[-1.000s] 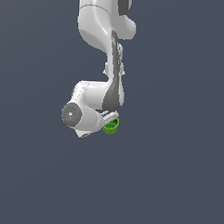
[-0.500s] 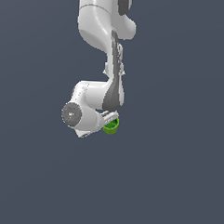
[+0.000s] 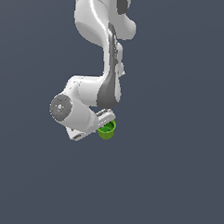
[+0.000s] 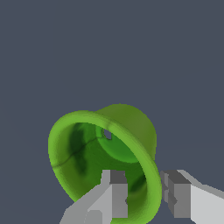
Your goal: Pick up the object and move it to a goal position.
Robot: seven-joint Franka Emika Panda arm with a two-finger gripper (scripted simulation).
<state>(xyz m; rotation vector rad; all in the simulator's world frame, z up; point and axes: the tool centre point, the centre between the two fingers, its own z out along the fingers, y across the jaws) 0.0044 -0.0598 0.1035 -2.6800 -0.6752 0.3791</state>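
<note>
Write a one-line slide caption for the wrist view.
Two grey fingers pinch the flared rim of a hollow green cup, one inside, one outside.

The exterior view looks from well off at the whole arm (image 3: 95, 62), taking in the gripper (image 3: 105, 124) and the cup (image 3: 107, 130) at its tip. The wrist view sits right behind the gripper (image 4: 144, 192), facing along its fingers, very near the cup (image 4: 103, 159). Both views share the gripper and cup.
</note>
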